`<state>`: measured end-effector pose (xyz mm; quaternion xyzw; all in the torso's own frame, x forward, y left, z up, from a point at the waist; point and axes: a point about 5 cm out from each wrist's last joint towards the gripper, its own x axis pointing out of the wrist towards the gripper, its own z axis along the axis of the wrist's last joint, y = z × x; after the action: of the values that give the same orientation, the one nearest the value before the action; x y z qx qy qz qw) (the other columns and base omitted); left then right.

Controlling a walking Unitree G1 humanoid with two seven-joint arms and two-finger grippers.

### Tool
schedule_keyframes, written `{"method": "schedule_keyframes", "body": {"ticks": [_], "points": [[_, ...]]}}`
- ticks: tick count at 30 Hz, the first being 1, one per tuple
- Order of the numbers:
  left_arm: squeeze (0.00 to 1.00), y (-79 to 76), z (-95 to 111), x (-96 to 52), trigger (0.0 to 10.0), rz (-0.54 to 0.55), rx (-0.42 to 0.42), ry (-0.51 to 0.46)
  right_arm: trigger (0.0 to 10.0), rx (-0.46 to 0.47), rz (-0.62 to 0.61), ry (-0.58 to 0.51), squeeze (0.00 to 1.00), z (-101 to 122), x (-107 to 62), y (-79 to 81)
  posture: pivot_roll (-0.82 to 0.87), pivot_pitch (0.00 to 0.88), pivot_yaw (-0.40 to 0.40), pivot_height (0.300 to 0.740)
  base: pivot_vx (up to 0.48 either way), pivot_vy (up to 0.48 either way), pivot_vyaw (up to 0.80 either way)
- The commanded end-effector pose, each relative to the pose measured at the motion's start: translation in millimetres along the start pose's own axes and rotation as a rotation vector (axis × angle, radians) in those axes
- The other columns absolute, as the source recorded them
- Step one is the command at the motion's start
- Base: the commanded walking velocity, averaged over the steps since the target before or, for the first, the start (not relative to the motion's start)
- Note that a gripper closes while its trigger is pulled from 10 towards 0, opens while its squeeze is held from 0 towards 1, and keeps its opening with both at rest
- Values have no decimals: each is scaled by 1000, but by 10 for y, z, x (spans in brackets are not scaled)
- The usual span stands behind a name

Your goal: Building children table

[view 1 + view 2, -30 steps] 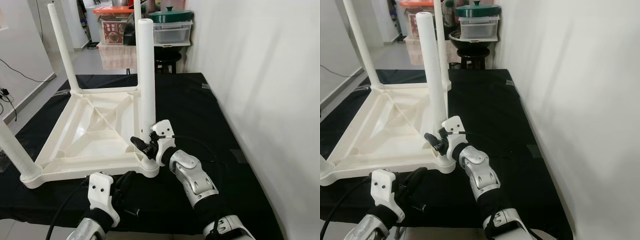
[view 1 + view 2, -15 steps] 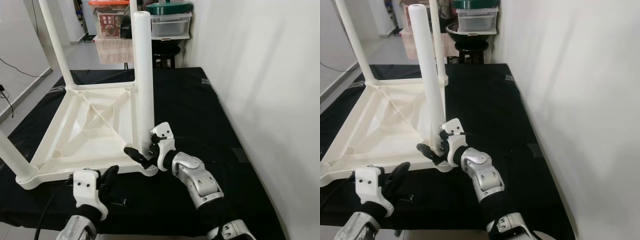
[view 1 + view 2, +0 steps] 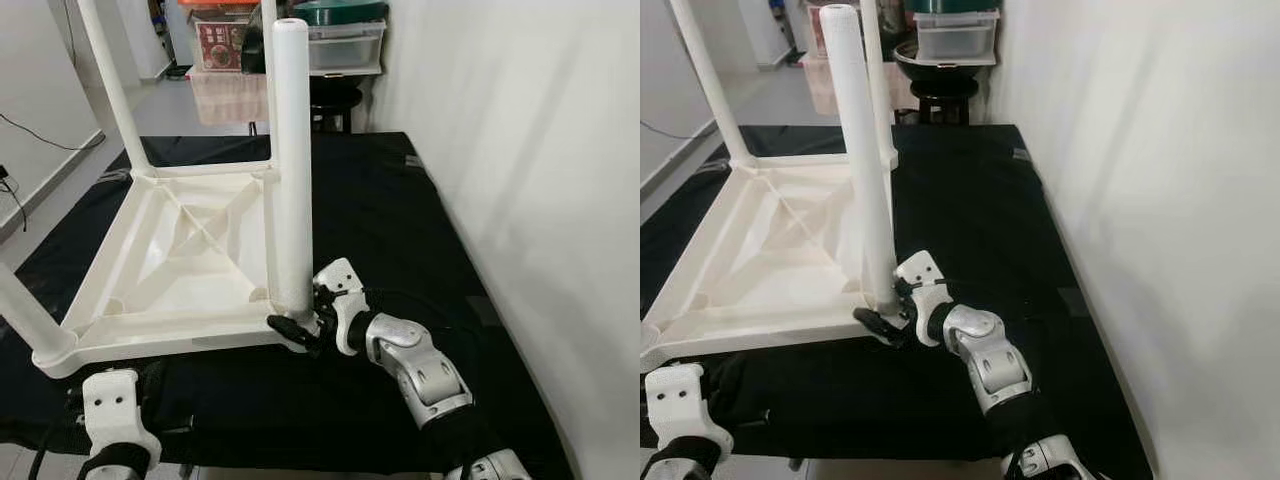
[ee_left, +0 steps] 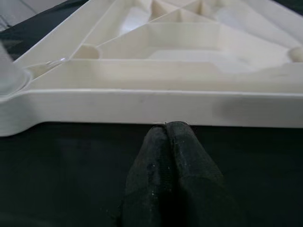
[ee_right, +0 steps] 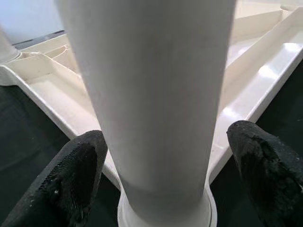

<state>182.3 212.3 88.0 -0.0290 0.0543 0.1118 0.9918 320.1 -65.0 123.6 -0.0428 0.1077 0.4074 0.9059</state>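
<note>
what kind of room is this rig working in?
Likely a home room used as workspace and storage: an upturned white plastic table lies on a black cloth-covered work table, with stacked storage boxes and a pot against the white wall.

The upturned table top (image 3: 175, 260) looks like moulded white plastic, smooth with a mild sheen that catches bright glints along its ribs. The near table leg (image 3: 291, 150) is the same white plastic, satin and even. It all lies on a black cloth (image 3: 370, 220), matt and slightly wrinkled. The right pincer (image 5: 165, 175) has black fingers (image 5: 75, 175) with a rough, finely dimpled, rubbery face, dull rather than shiny; the left pincer (image 4: 166, 142) shows the same matt, grainy black. The robot's forearm (image 3: 415, 355) is glossy silver metal with white plastic shells. The wall (image 3: 530, 150) is flat matt white.
</note>
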Motion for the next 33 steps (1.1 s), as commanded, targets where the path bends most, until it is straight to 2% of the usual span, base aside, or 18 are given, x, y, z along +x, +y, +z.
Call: {"method": "schedule_keyframes", "body": {"ticks": [1,9,16,33], "points": [[0,13,20,47,10000,-4,16,3,10000,-5,2,10,0,22,29,28,30,0,-3,740,0,480,0],[0,-12,70,99,10000,-29,31,-20,10000,-16,2,21,0,23,13,45,23,0,0,740,0,480,0],[0,46,164,171,10000,18,35,-77,10000,-36,-16,12,0,77,78,52,22,0,-3,740,0,468,0],[0,32,191,214,10000,2,52,-87,10000,-71,-30,23,0,87,138,99,20,0,-10,740,0,0,0]]}}
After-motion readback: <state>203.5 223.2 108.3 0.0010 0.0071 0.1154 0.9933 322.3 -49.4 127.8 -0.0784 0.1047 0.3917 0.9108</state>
